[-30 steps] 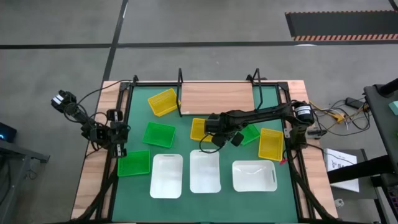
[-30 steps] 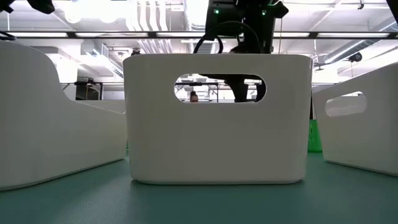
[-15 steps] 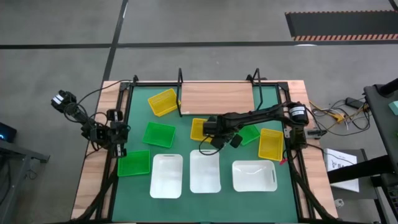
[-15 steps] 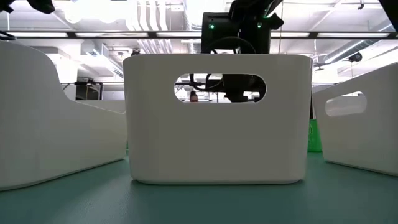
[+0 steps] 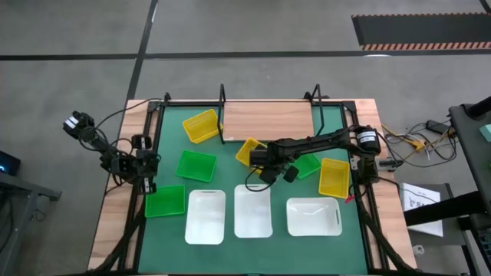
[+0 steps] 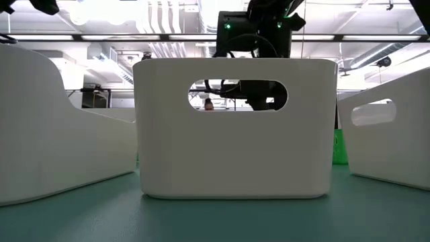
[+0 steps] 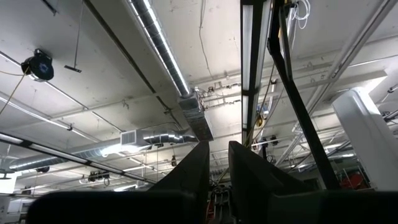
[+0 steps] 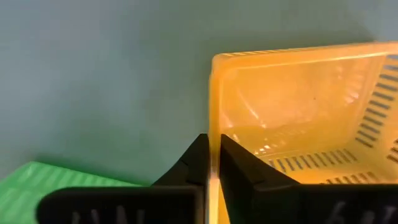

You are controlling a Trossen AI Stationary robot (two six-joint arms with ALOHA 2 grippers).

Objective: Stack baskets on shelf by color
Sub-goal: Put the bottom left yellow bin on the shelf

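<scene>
At mat centre, right gripper (image 8: 213, 163) is pinching the wall of a yellow basket (image 5: 249, 151), which is sitting tilted, long axis diagonal, before the shelf (image 5: 267, 120). Right arm is reaching leftward, outstretched; left gripper (image 7: 214, 163), nearly closed and empty, is pointing upward.

R fingers (image 8: 198, 163) pinch yellow basket (image 8: 298, 112) rim; green basket (image 8: 37, 177) nearby.

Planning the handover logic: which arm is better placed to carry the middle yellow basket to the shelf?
Right: its tool is shut on the yellow basket's wall, near the shelf. The left tool is parked off-mat.
</scene>
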